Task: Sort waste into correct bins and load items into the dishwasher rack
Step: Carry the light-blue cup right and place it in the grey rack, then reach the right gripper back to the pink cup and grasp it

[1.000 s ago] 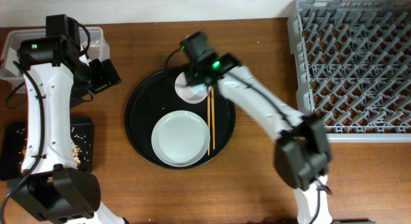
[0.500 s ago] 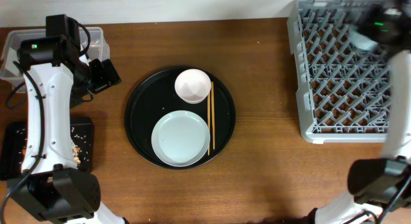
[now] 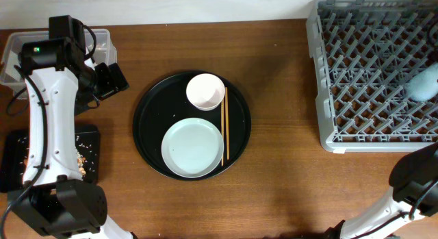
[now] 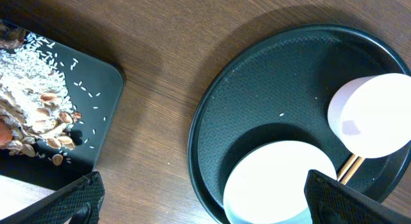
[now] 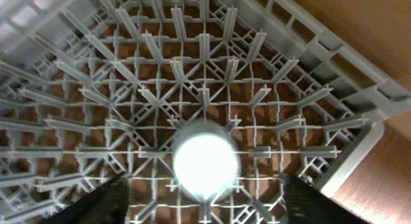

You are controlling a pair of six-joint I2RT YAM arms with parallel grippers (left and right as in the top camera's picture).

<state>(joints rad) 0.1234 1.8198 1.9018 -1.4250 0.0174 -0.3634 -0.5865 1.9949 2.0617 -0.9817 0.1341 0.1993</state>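
The light-blue cup [image 5: 205, 166] stands among the pegs of the grey dishwasher rack [image 5: 212, 70], a blurred pale spot [image 3: 424, 85] near its right edge in the overhead view. My right gripper [image 5: 204, 189] hangs over the cup, open, both fingers clear of it. The white plate [image 3: 193, 148], the bowl [image 3: 205, 92] and the chopsticks [image 3: 224, 126] lie on the round black tray [image 3: 150, 122]. My left gripper [image 4: 209, 205] is open and empty above the table, between that tray and the flat black bin [image 4: 96, 89], which holds rice scraps [image 4: 32, 102].
The clear box [image 3: 102, 39] sits at the back left, partly hidden by the left arm [image 3: 48, 109]. The rack [image 3: 373, 74] fills the right side of the table. Bare wood [image 3: 280, 129] lies between the round tray and the rack.
The right arm swung from the round tray across to the rack with the cup, and its jaws have widened off it. The left arm has not moved.
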